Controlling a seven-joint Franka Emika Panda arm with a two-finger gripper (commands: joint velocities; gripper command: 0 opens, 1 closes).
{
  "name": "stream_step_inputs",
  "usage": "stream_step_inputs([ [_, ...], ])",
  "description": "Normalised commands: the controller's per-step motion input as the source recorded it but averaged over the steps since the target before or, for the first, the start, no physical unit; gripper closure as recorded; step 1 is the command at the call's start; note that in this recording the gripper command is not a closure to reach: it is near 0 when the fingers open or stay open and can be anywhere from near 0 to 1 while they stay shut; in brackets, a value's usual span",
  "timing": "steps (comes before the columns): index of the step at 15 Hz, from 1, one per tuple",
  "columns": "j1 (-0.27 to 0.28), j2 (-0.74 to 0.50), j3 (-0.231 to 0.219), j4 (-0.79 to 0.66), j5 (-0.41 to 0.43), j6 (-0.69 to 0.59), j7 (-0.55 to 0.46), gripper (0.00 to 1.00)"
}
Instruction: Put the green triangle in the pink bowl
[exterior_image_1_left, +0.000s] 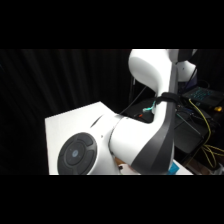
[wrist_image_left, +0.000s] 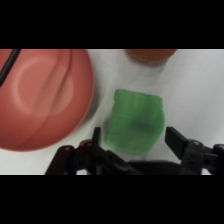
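In the wrist view the green triangle (wrist_image_left: 136, 120) lies on the white table, close below the camera. My gripper (wrist_image_left: 135, 141) is open, one finger on each side of the block's near end; whether either finger touches it I cannot tell. The pink bowl (wrist_image_left: 42, 97) sits just left of the block, wide, shallow and holding nothing. In the side view the arm's white body (exterior_image_1_left: 145, 135) hides the gripper, the block and the bowl.
A round red-orange toy (wrist_image_left: 149, 54) shows at the wrist view's top edge, beyond the block. The white table (exterior_image_1_left: 65, 125) shows at the left of the side view. Cables and dark equipment (exterior_image_1_left: 205, 120) stand at its right.
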Motion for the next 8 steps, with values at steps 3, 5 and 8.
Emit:
stream_step_inputs([
  [3,-0.012,0.24,0.0,0.39,-0.034,-0.23,-0.22,0.0],
  [5,-0.013,0.16,0.007,0.28,-0.031,-0.22,-0.21,0.0],
  [8,0.01,0.09,0.018,0.17,-0.036,-0.2,-0.18,0.0],
])
